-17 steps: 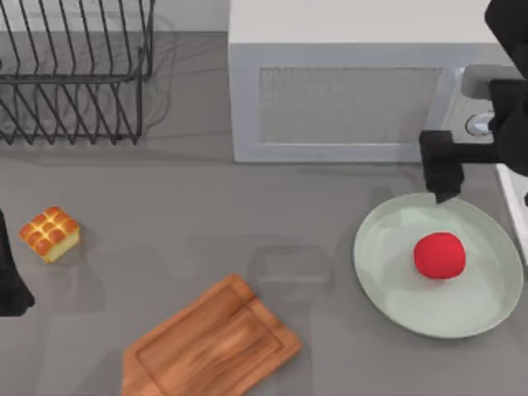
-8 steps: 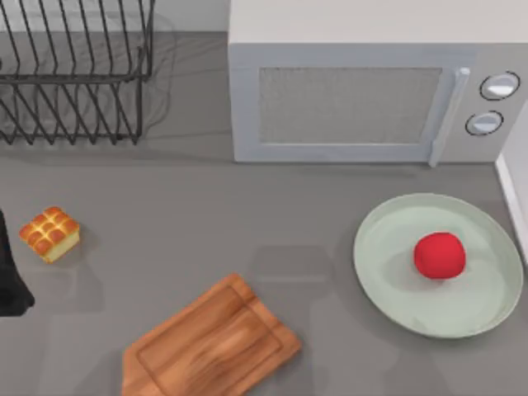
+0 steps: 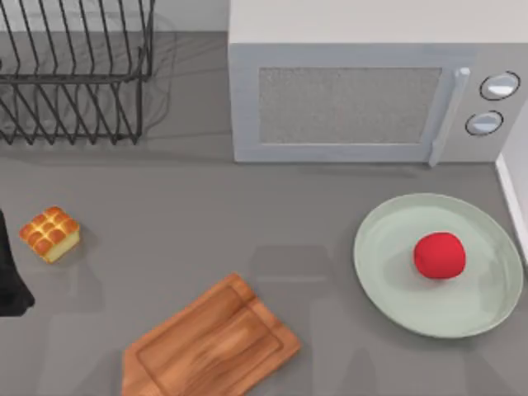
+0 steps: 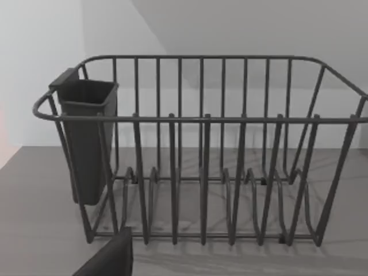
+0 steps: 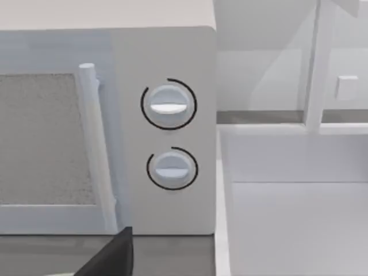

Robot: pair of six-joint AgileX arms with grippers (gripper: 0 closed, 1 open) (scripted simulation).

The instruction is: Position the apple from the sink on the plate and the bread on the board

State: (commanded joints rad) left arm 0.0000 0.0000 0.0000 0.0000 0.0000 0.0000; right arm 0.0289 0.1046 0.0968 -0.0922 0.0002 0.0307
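Note:
The red apple (image 3: pixel 439 255) lies on the pale green plate (image 3: pixel 375 247) at the right of the table, with nothing touching it. At the left, the golden bread (image 3: pixel 50 233) sits on the bare table. The wooden board (image 3: pixel 213 342) lies slantwise at the front, left of centre, with nothing on it. My left arm (image 3: pixel 10 280) is a dark shape at the table's left edge, just in front of the bread and apart from it. A dark part of my left gripper (image 4: pixel 109 260) points toward the rack. A dark part of my right gripper (image 5: pixel 110 257) faces the microwave's knobs.
A white microwave (image 3: pixel 363 91) stands at the back, right of centre, just behind the plate. A black wire dish rack (image 3: pixel 74 74) with a cutlery cup (image 4: pixel 86 138) fills the back left. The white sink (image 5: pixel 293 224) adjoins the table's right edge.
My right arm, which hung over the plate's far rim a second ago, has pulled away out of the top view. The apple stays on the plate; bread, board and left arm have not moved.

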